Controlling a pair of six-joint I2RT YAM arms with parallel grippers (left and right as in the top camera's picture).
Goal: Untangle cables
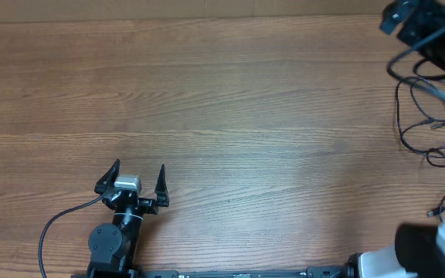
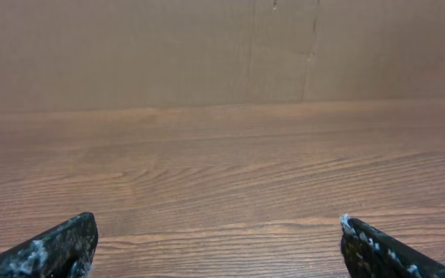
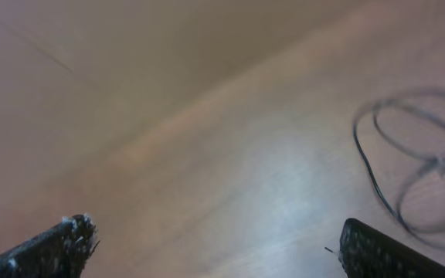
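Thin black tangled cables (image 1: pixel 431 123) lie at the frame's right edge, ungrasped.
Left gripper (image 1: pixel 139 170), lower left, and right gripper (image 3: pixel 215 232) both gape empty; a careless grab at overlapping loops could cinch the knot or drag it off the brown wooden table (image 1: pixel 246 100).

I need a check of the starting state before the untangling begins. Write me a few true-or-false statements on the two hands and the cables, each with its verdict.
1. The left hand is open and holds nothing. True.
2. The cables lie between the left hand's fingers. False: they lie far off at the right side of the table, and the left wrist view shows only bare wood ahead.
3. The right hand is shut on a cable. False: its fingers stand wide apart with nothing between them, and the cables lie ahead toward the right of its wrist view.
4. The cables form thin black loops that cross one another. True.
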